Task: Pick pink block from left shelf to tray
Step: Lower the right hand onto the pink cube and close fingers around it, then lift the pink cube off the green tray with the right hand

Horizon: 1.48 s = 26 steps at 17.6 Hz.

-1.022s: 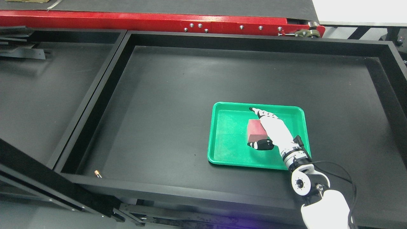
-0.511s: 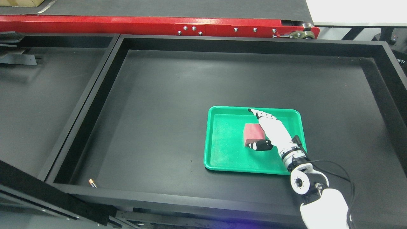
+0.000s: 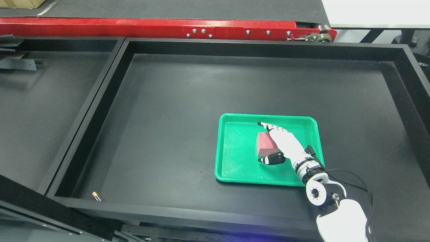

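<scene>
One pink block (image 3: pixel 265 142) sat inside the one green tray (image 3: pixel 235 161) on the black worktop (image 3: pixel 174 121), the right hand (image 3: pixel 276 145) open at it, not yet gripping, and one small battery (image 3: pixel 96 196) lay well apart at the near-left corner.

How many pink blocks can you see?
1. The pink block is inside the green tray, with the right hand open at it. No other blocks show on the black shelf, though the hand may hide a little.
</scene>
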Available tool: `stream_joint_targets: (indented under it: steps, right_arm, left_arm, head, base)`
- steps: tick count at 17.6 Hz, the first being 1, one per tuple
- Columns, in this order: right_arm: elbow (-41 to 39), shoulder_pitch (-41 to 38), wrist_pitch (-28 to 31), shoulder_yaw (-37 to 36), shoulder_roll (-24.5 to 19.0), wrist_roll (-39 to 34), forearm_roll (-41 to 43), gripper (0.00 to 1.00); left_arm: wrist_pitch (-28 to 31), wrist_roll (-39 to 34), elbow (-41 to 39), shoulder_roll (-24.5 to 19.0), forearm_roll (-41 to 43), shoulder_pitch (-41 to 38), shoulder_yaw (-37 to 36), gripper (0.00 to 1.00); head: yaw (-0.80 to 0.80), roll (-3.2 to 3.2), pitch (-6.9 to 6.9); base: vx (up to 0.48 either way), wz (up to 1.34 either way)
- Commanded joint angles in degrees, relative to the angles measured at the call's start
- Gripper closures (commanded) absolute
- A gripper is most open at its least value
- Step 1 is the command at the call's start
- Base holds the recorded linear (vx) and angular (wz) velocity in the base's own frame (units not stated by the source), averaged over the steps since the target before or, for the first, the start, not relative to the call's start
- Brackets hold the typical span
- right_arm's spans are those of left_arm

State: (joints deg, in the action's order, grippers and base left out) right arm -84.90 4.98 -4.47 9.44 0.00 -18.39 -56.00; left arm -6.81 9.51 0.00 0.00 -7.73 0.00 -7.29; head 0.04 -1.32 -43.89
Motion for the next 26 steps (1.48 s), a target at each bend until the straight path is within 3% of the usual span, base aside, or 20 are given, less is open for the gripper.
stream_joint_targets:
  steps: [1,3,6,14,18,21,26]
  right_arm:
    - [0.5,-0.1,0.0,0.2,1.0,-0.3,0.1,0.03]
    - [0.9,-0.3,0.0,0.4,1.0,-0.9,0.2,0.05]
    - [1.0,-0.5,0.0,0.4,1.0,-0.9,0.2,0.21]
    - [1.1,-0.4,-4.0,-0.2,1.0,0.6,1.8,0.95]
    - [0.9,-0.4,-6.6,-2.5,1.0,8.8,2.4,0.97]
    - [-0.9,-1.1,-15.4,-7.8,1.0,15.9,5.4,0.97]
    - [-3.6,-3.8,-24.6,-10.8,1.0,24.9,13.4,0.95]
  left_arm:
    - [0.0,0.0,-1.0,-1.0,0.0,-1.1,0.0,0.0]
    - [0.0,0.0,-1.0,-1.0,0.0,-1.1,0.0,0.0]
    - [0.0,0.0,-1.0,-1.0,0.0,-1.1,0.0,0.0]
    - [0.0,0.0,-1.0,-1.0,0.0,-1.1,0.0,0.0]
    - [0.0,0.0,-1.0,-1.0,0.0,-1.1,0.0,0.0]
    - [0.0,0.0,-1.0,-1.0,0.0,-1.1,0.0,0.0]
    - [0.0,0.0,-1.0,-1.0,0.0,-1.1,0.0,0.0]
  head:
    - [0.0,0.0,0.0]
    - [0.0,0.0,0.0]
    - [0.0,0.0,0.0]
    - [0.0,0.0,0.0]
    - [0.0,0.0,0.0]
    - [0.0,0.0,0.0]
    - [0.0,0.0,0.0]
  base:
    - [0.0,0.0]
    - [0.0,0.0]
    - [0.0,0.0]
    - [0.0,0.0]
    - [0.0,0.0]
    - [0.0,0.0]
    - [0.0,0.0]
